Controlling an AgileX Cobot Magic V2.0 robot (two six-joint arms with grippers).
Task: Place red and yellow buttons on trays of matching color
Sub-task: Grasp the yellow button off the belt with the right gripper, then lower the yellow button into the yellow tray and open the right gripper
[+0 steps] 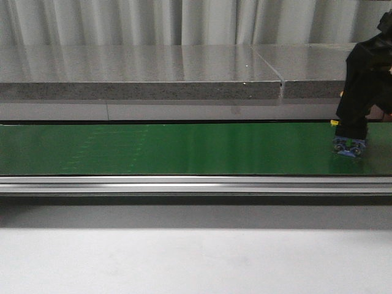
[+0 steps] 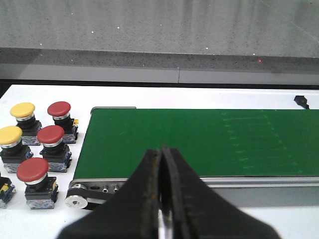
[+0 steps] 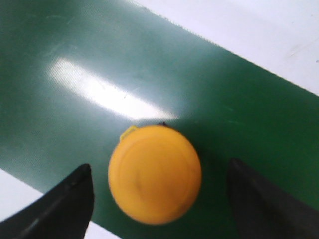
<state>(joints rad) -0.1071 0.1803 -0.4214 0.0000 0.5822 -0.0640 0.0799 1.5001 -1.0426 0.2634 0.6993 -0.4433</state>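
Item 1. My right end effector (image 3: 159, 199): fingers spread wide, one dark fingertip (image 3: 67, 204) on each side of a round yellow-capped push button (image 3: 155, 173). Clear gaps show between both fingertips and the cap, so nothing is grasped; the end effector is released. In the front view my right arm (image 1: 364, 86) stands low over the far right end of the belt, with the button's blue-and-grey base (image 1: 349, 147) visible beneath it.

Item 2. Yellow-capped push button: standing on the flat green conveyor belt (image 3: 234, 109), cap up, near the belt's edge, where white desk surface (image 3: 15, 199) shows.

Item 3. My left end effector (image 2: 160, 199): black fingers clenched together, tips touching, holding nothing. It hangs above the near end of the green belt (image 2: 199, 144).

Item 4. Stock of push buttons on the white desk (image 2: 149, 97) beside the belt's roller end, each on a dark base: three red-capped ones (image 2: 59, 109) (image 2: 50, 134) (image 2: 32, 170) and two yellow-capped ones (image 2: 23, 110) (image 2: 10, 135), grouped closely, standing upright. A further unit at the picture's edge (image 2: 4, 188) is too cropped to identify.

Item 5. Grey speckled stone ledge (image 1: 141, 76) running behind the belt; aluminium rail (image 1: 196, 184) along the belt's near side.
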